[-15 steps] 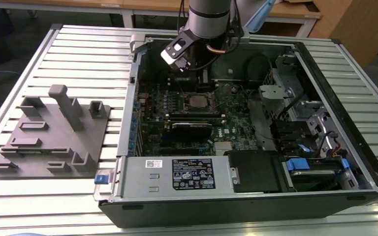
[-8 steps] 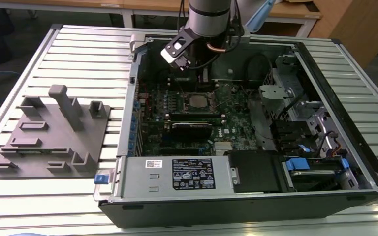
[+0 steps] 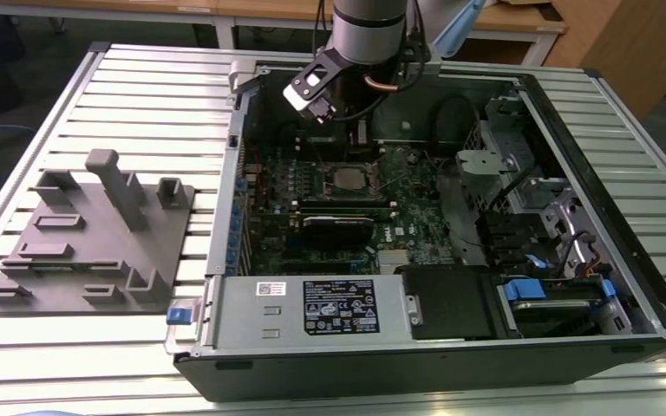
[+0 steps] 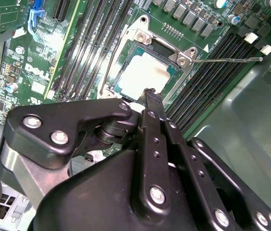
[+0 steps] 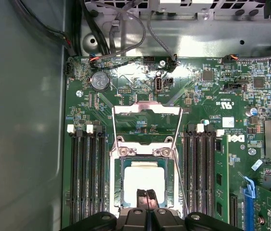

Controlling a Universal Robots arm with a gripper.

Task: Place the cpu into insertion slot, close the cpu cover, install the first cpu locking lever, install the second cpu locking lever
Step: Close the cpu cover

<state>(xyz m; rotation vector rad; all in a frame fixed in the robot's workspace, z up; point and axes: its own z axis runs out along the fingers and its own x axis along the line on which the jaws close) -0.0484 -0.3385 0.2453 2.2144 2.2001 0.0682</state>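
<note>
The cpu (image 5: 144, 179), a square chip with a bright silver top, lies flat in the insertion slot (image 5: 117, 166) on the green board; in the exterior view the cpu (image 3: 345, 179) sits mid-board. The cpu cover (image 5: 147, 109), a thin silver frame with a window, is swung open beyond the socket. Two thin wire levers (image 5: 175, 144) (image 5: 115, 132) stand raised on either side; one lever (image 4: 226, 59) juts out sideways. My gripper (image 5: 145, 198) is shut with nothing in it, its tips just over the chip's near edge. In the second wrist view the gripper (image 4: 149, 94) hovers beside the cpu (image 4: 144, 72).
Black memory slots (image 5: 87, 173) flank the socket on both sides. The open computer case holds a grey labelled power-supply box (image 3: 310, 308), cables and a drive cage (image 3: 541, 217) at the exterior view's right. A grey fixture block (image 3: 90, 234) lies on the slatted table outside the case.
</note>
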